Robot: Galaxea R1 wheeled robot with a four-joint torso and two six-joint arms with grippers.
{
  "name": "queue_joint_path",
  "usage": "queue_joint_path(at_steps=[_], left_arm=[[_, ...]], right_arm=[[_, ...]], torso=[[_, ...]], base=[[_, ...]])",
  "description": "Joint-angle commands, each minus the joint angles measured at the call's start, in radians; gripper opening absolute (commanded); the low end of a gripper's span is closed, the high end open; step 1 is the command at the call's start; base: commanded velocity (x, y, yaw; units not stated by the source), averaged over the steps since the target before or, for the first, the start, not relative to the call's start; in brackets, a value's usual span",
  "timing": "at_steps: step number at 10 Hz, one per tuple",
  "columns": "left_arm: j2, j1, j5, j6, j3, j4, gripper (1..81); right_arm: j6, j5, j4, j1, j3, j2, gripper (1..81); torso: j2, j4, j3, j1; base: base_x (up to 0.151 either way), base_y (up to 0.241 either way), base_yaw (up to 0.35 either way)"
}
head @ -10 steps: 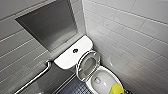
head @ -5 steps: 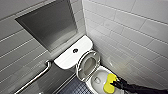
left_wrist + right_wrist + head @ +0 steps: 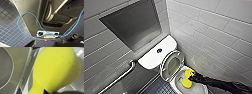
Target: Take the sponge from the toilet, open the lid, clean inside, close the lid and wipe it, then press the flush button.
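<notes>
Head view: right gripper (image 3: 191, 78) pinches the sponge (image 3: 186, 82) inside the open toilet (image 3: 151, 59); cleaning step, likely needing sweeping wipes.

Your right arm (image 3: 219, 83), black, enters from the lower right and reaches forward and down, nearly straight. Its gripper (image 3: 192, 78) is clamped on the sponge (image 3: 186, 83), with a dark fingertip (image 3: 45, 91) pressing the yellow edge. Your left wrist faces the robot's grey body panel (image 3: 31, 18), crossed by a blue cable (image 3: 17, 21).
</notes>
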Motion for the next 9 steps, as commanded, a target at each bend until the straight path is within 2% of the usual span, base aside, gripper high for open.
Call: queue_joint_path(at_steps=[1,3,6,7,9], left_arm=[[-0.022,0.045,0.086,-0.001,0.000,-0.020,81.1],[-0.029,0.051,0.085,-0.001,0.000,-0.033,81.1],[-0.031,0.067,0.073,-0.001,0.000,-0.033,81.1],[-0.028,0.067,0.073,-0.001,0.000,-0.032,81.1],[-0.025,0.067,0.073,0.000,0.000,-0.029,81.1]], right_arm=[[0.006,-0.045,-0.033,0.107,-0.153,0.098,1.0],[0.037,0.031,-0.005,0.084,-0.185,0.076,1.0],[0.137,0.097,0.012,0.027,-0.165,0.005,1.0],[0.164,0.133,0.013,-0.002,-0.110,-0.061,1.0],[0.203,0.220,0.009,-0.070,0.084,-0.226,1.0]], torso=[[0.000,0.000,0.000,0.000],[0.000,0.000,0.000,0.000],[0.000,0.000,0.000,0.000],[0.000,0.000,0.000,0.000],[0.000,0.000,0.000,0.000]], base=[[0.000,0.000,0.000],[0.000,0.000,0.000],[0.000,0.000,0.000],[0.000,0.000,0.000],[0.000,0.000,0.000]])
